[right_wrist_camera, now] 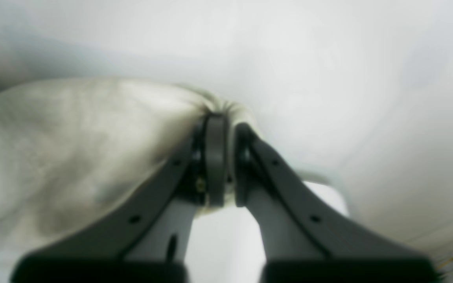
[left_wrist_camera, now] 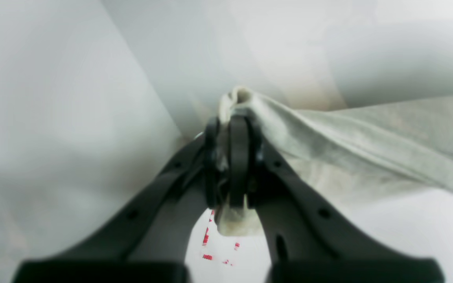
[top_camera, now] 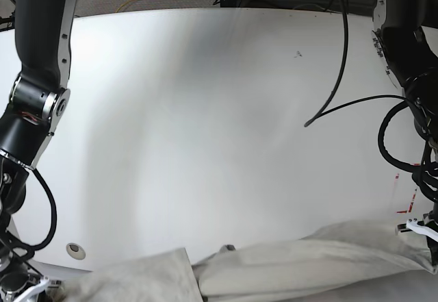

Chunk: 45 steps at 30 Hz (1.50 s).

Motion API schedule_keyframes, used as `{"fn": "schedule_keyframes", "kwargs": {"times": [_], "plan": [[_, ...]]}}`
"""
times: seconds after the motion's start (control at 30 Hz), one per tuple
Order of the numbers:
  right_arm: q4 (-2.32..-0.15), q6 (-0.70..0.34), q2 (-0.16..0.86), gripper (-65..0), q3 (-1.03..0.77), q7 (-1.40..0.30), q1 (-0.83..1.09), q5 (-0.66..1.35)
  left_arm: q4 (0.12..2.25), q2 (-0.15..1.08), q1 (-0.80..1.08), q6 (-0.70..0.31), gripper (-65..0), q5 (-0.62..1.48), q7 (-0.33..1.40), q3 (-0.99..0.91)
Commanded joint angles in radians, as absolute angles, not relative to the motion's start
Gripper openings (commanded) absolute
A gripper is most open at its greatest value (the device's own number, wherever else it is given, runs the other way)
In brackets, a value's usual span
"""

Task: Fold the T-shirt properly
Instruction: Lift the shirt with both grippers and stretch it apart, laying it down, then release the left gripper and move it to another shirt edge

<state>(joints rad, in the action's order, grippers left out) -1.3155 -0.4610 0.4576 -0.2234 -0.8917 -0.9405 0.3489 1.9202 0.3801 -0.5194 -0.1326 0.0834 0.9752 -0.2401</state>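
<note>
Left gripper (left_wrist_camera: 232,157): jaws closed on a bunched fold of the T-shirt (left_wrist_camera: 368,141); a tuft of cloth pokes out above the fingertips and another below them, and the fabric runs away taut to the gripper's right over the white table (left_wrist_camera: 407,236). Small red marks (left_wrist_camera: 207,239) lie on the table just beneath the jaws. Right gripper (right_wrist_camera: 224,161): jaws closed on a gathered edge of the shirt, whose cloth spreads to the gripper's left in soft wrinkles. Base view: the shirt (top_camera: 301,264) hangs in the air above the table, stretched between the two arms; both grippers sit at the frame's lower corners, largely out of sight.
</note>
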Motion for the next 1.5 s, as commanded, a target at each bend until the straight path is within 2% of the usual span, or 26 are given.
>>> {"fn": "schedule_keyframes", "kwargs": {"times": [0.0, 0.37, 0.57, 0.63, 0.93, 1.37, 1.43, 1.47], "plan": [[-1.345, -0.467, 0.472, -65.0, -0.265, -0.888, -0.917, 0.367, 1.934, 0.390, -0.504, -0.130, -64.0, 0.085, 0.958, -0.242], [-1.412, -0.470, 0.466, -65.0, -0.404, -0.889, -0.427, 0.573, 1.933, 0.387, -0.134, -0.131, -64.0, 0.085, 0.796, -0.303], [-1.412, -0.470, 0.469, -65.0, -0.410, -0.889, -0.254, 0.697, 1.928, 0.386, 0.024, -0.133, -64.0, 0.085, 0.754, -0.351], [-1.412, -0.470, 0.470, -65.0, -0.410, -0.889, -0.194, 0.742, 1.928, 0.386, 0.067, -0.165, -64.0, 0.085, 0.745, -0.364], [-1.420, -0.470, 0.472, -65.0, -0.410, -0.889, -0.028, 0.889, 1.926, 0.384, 0.183, -0.275, -64.0, 0.077, 0.722, -0.449], [-1.420, -0.470, 0.472, -65.0, -0.407, -0.891, 0.110, 0.997, 1.926, 0.384, 0.344, -0.278, -63.2, 0.082, 0.722, -0.498], [-1.420, -0.470, 0.472, -65.0, -0.407, -0.891, 0.122, 0.997, 1.926, 0.384, 0.357, -0.278, -61.5, 0.084, 0.723, -0.498], [-1.420, -0.470, 0.472, -65.0, -0.407, -0.891, 0.128, 0.997, 1.926, 0.384, 0.363, -0.278, -58.3, 0.084, 0.723, -0.498]]}}
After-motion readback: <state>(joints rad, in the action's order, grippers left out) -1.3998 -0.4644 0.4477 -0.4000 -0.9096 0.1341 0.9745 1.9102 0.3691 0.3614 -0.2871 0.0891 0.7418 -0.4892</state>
